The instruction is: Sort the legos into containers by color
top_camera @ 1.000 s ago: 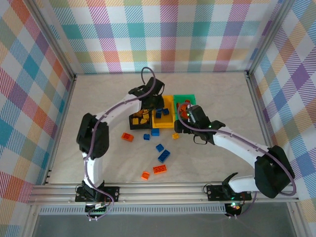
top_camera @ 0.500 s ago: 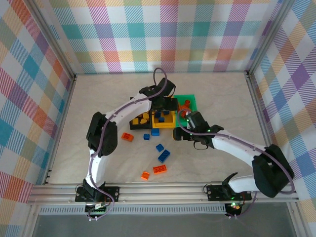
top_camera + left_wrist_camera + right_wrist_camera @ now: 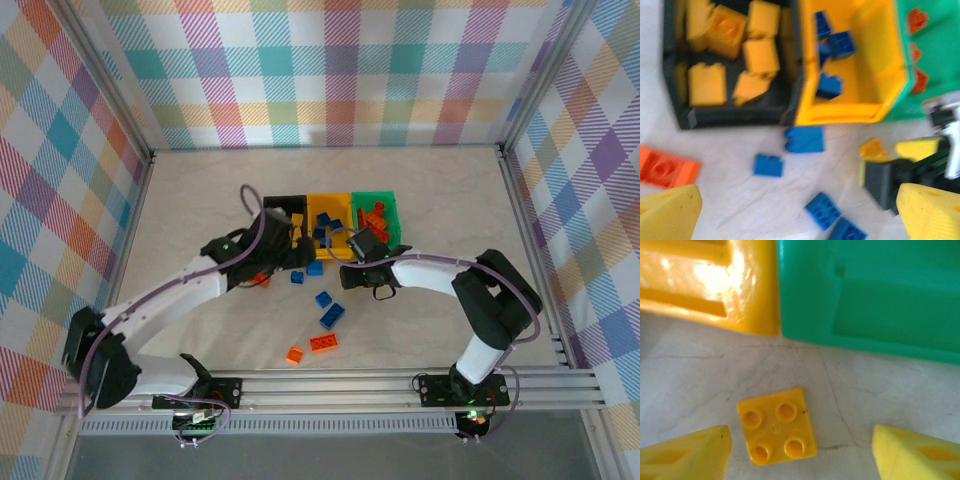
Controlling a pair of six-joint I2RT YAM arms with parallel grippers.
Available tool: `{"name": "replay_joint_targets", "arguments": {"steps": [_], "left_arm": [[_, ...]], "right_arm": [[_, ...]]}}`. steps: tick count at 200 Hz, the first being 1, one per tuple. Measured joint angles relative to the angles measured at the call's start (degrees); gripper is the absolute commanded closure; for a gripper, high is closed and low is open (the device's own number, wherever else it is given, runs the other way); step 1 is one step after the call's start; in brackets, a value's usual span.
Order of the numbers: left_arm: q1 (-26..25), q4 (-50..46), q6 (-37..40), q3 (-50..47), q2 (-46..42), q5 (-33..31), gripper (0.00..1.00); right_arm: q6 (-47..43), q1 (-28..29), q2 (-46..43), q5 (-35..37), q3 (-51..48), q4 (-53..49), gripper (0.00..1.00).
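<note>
Well, R gripper (image 3: 802,442) straddles a yellow brick (image 3: 776,426): fingers (image 3: 685,452) apart, not touching it yet. Brick's square, 2x2 studs up, flat on the marbled table (image 3: 865,385), slightly skewed, just in front of yellow bin (image 3: 710,285) & green bin (image 3: 865,290). Glossy hard plastic. L gripper (image 3: 800,215) wide apart, empty, over blue bricks (image 3: 804,139), farther off.
</note>
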Motion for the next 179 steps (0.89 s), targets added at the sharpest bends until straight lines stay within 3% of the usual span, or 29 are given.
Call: {"name": "replay_joint_targets", "arguments": {"steps": [39,97,145,179], "left_arm": [[3.2,-1.3,-3.0,-11.1,-9.6,-1.4,0.00],[5.5,-1.4,-4.3,-15.2,-14.2,-1.1,0.00],[5.8,-1.5,-4.3,-15.2,-15.3,-0.7,0.00],[5.9,-2.8,-4.3,-15.6,-16.9,-0.7,0.00]], "right_arm": [[-2.0,2.1,3.5,3.7,4.7,-5.0,0.41],[-3.2,3.2,5.3,3.8,7.0,-5.9,0.57],[-3.9,3.2,3.8,3.5,5.8,-4.8,0.60],[-5.3,3.8,-4.4,1.1,5.1,-4.8,0.61]]}}
